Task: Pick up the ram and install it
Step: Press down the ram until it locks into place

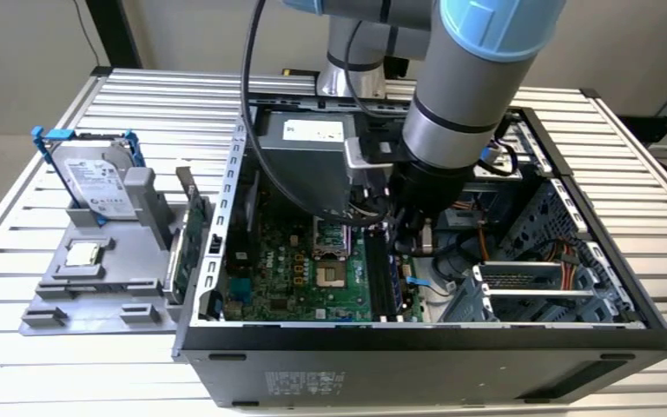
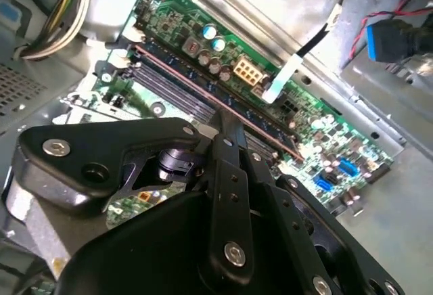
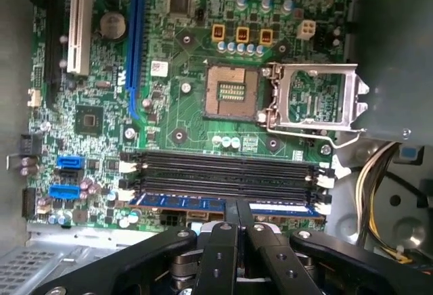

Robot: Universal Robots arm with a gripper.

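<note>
Inside the open black computer case [image 1: 426,334] on the slatted metal bench [image 1: 67,365], the black gripper [image 3: 237,208] has its jaws clenched together, pressing on the long blue-green ram stick [image 3: 183,203], which sits in the outermost black slot of the green motherboard [image 3: 189,105].

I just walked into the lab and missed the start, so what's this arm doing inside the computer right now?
The robot arm has reached down into the open computer case and its gripper sits over the memory slots of the motherboard. Its fingers are closed together on the top edge of the ram, a blue-green stick standing in the slot nearest the gripper. In the first wrist view the other slots look empty, and the processor socket is open.
</note>
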